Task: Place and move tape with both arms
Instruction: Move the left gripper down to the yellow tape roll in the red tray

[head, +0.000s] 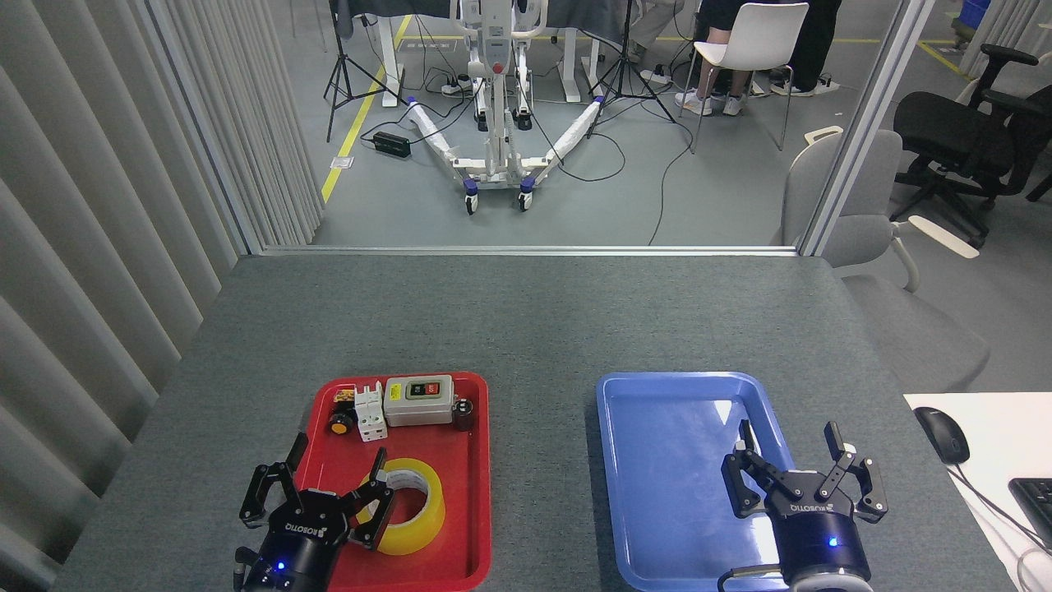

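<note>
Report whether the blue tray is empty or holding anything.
Empty. The blue tray shows only bare, glossy floor; the right gripper hovers over its near end with open fingers, holding nothing.

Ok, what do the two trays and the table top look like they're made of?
The red tray and the blue tray both look like glossy moulded plastic: rounded raised rims, and the blue one mirrors the ceiling light. The grey table top looks like matte, felt-like fabric, speckled and without glare.

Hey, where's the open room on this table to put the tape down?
The blue tray is bare, apart from the right hand over its near right. The grey strip between both trays is free too. The red tray is crowded: switches at the back, tape in front by the left hand.
</note>
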You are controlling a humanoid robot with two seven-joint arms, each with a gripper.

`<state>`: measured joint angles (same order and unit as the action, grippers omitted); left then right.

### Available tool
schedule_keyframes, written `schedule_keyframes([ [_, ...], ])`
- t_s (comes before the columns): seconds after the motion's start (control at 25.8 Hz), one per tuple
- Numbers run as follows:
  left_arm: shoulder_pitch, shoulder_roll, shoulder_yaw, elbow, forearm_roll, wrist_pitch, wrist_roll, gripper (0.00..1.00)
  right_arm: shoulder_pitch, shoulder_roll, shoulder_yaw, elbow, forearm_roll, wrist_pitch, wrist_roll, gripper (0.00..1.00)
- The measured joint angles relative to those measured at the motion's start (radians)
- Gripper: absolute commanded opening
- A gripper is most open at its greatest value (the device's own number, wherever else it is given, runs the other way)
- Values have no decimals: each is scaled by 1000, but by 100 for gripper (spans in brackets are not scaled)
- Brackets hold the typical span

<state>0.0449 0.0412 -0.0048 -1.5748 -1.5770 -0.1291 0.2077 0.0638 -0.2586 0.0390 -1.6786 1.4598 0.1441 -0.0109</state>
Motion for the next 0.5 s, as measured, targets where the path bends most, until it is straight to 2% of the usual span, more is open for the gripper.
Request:
schedule_keyframes([
  [0.5, -14, 10, 4, -25, 141, -12, -72, 100, -1, 1, 4, 1, 0, -1, 2, 100],
])
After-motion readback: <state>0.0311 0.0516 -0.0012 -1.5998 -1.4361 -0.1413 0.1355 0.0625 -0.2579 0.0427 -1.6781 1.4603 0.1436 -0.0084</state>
